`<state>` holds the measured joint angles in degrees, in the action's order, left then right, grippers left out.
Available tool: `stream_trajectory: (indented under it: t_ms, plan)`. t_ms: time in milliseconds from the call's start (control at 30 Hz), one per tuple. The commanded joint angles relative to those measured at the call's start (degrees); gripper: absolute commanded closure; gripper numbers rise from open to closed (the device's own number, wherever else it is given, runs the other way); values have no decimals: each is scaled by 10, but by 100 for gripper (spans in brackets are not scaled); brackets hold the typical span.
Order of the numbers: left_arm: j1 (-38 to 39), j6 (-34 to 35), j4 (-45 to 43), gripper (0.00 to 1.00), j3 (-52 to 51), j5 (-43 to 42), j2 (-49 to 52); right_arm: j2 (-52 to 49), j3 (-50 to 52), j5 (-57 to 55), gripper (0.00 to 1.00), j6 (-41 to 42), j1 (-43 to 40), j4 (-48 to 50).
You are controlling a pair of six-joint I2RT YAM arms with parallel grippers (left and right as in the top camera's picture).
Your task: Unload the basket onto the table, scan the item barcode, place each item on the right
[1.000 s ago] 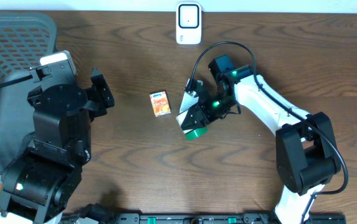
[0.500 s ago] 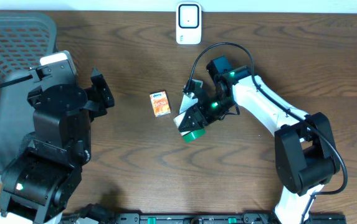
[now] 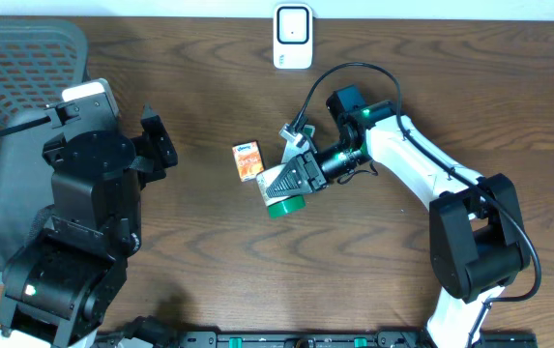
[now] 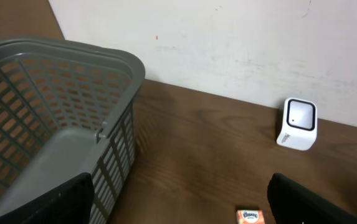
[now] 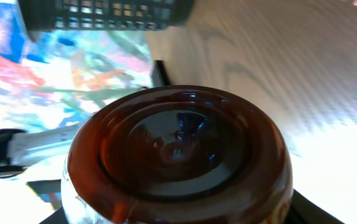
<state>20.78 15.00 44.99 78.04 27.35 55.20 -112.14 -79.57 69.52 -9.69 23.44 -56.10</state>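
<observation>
Though green-capped from overhead, the jar [image 3: 278, 205] looks brown wrist-side.

Bare worktop [image 3: 218, 280] is found along the front. The left side is blocked by a grey basket [image 3: 25, 58]. A small orange box [image 3: 247, 161] is crowded by the right gripper [image 3: 284, 182], closed on a bottle [image 3: 277, 204].

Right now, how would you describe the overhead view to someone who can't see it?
The right gripper holds a green-capped container beside a small orange box lying on a wooden table. A white barcode scanner stands at the far edge; the left gripper sits open by a grey basket.
</observation>
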Motion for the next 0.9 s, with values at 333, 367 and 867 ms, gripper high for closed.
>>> stream_trajectory:
  t_ms: [333,367,867]
  plan:
    - [-1,3,0,11,-6,6,-2,0,-9,165,46,3,-41,-1]
    - [-1,3,0,11,-6,5,-2,0,-9,170,46,3,-44,-1]
    - [-1,3,0,11,-6,6,-2,0,-9,199,48,14,-66,4]
